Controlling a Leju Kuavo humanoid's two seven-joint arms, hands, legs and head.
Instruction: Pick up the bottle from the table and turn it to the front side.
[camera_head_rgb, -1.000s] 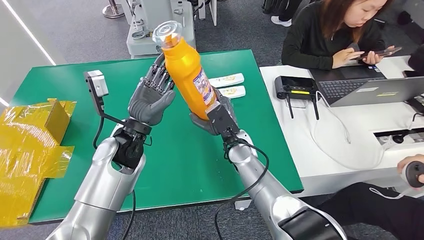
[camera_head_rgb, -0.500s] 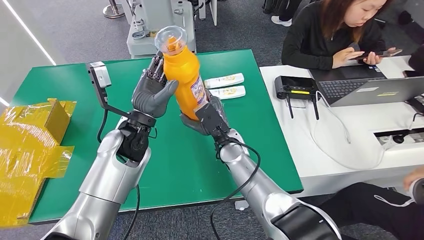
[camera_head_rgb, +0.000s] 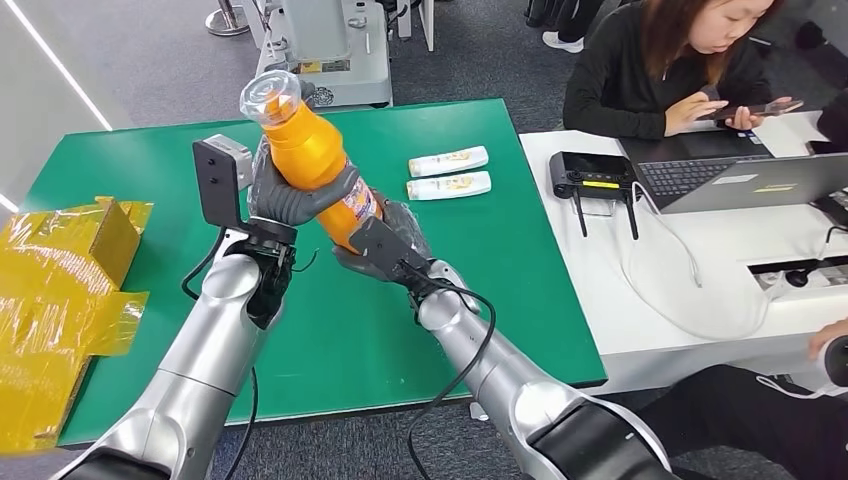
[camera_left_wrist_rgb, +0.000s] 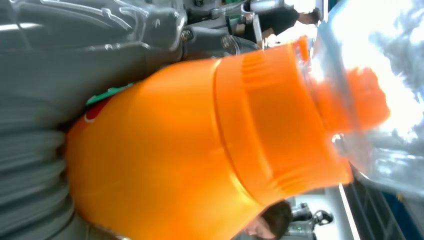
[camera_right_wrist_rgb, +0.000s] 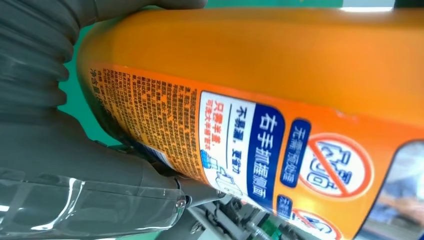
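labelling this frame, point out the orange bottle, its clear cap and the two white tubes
orange bottle (camera_head_rgb: 305, 150): head view, upper body
clear cap (camera_head_rgb: 268, 96): head view, cap top
two white tubes (camera_head_rgb: 448, 172): head view, between the pair on the green table

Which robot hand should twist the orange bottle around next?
Probably the left hand: it wraps the orange bottle high up near the neck, where a twist is easy. The right hand grips the base and can steady it above the green table.
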